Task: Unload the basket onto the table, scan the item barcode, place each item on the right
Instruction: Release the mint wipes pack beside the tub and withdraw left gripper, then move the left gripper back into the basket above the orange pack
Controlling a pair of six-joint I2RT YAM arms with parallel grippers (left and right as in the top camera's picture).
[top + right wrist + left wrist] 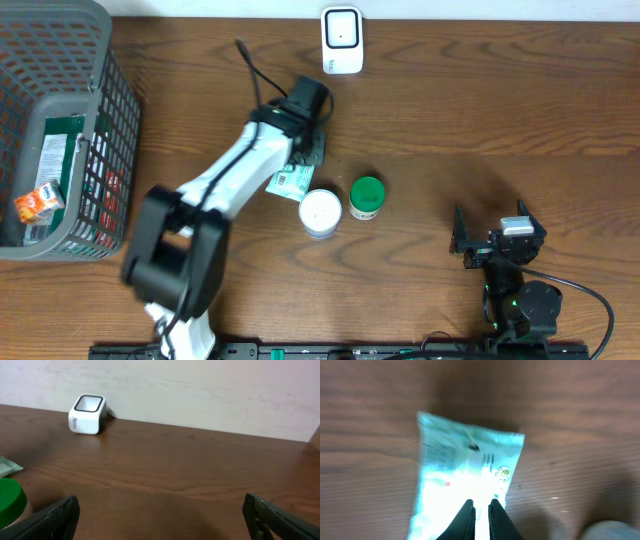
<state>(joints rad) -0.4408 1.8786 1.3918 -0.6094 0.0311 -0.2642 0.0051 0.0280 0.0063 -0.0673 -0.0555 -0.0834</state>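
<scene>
item: packet, at 10 o'clock of the white jar | left gripper shut above it, empty | right gripper spread wide, empty | handling: likely light, floppy, slick; pinch the edge seam, barcode clear | scanner at 1 o'clock

No lettering can be read. The pale green plastic packet at the centre of the left wrist view carries blurred print lines and a small round emblem (washed out by glare).
</scene>
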